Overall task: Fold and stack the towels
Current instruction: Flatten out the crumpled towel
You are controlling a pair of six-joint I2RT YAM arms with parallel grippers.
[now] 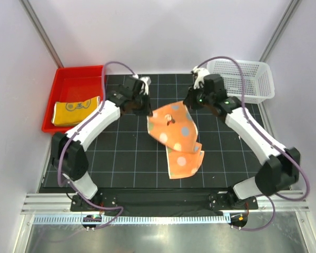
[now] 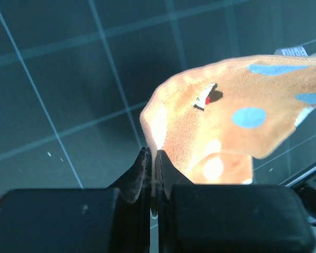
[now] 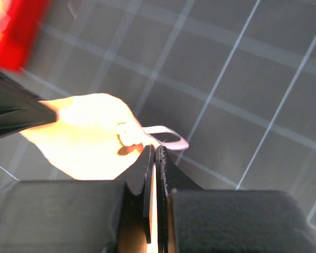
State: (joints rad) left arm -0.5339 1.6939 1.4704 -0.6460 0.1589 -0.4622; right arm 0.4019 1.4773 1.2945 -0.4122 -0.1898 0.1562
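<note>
**Dotted towel pinched at two corners**

Both arms reach over the middle of the black grid mat. Left gripper: jaws closed on the left corner of the orange polka-dot towel. Right gripper: jaws closed on its opposite top edge, beside a white loop tag. Towel's lower end lies bunched toward the mat's near edge. Yellow towel lies folded in the red tray, off the far-left corner.

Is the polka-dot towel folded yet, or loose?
Not neatly folded. The left gripper and right gripper pinch the polka-dot towel at its far corners; its near end lies rumpled on the mat.
</note>
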